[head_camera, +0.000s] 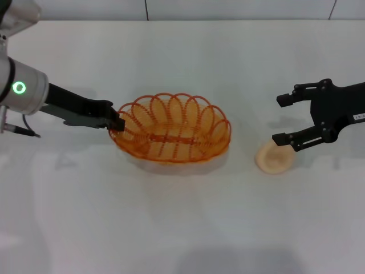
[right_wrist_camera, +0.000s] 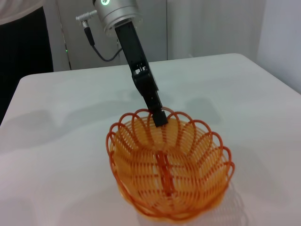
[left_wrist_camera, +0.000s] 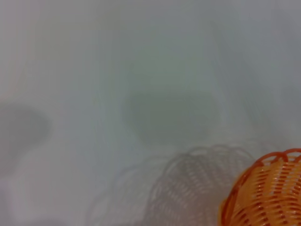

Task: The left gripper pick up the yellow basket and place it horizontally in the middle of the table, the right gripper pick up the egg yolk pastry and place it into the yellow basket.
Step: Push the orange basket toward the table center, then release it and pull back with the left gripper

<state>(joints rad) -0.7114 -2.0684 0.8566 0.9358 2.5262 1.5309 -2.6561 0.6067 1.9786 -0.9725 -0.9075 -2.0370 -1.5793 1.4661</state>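
Head view: black right claw (head_camera: 287, 118) spread wide, hovering just far-right of small beige domed pastry (head_camera: 274, 158); black left claw (head_camera: 117, 123) clamping orange wire basket (head_camera: 171, 136) rim.

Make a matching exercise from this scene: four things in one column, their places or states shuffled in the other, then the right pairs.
Things:
1. left gripper
2. right gripper
3. basket
4. pastry

States:
a. lies on the table, under an open claw
b. shut on a looped rim
c. empty, mid-table
d. open, over a beige bun

Pairs: 1-b, 2-d, 3-c, 4-a
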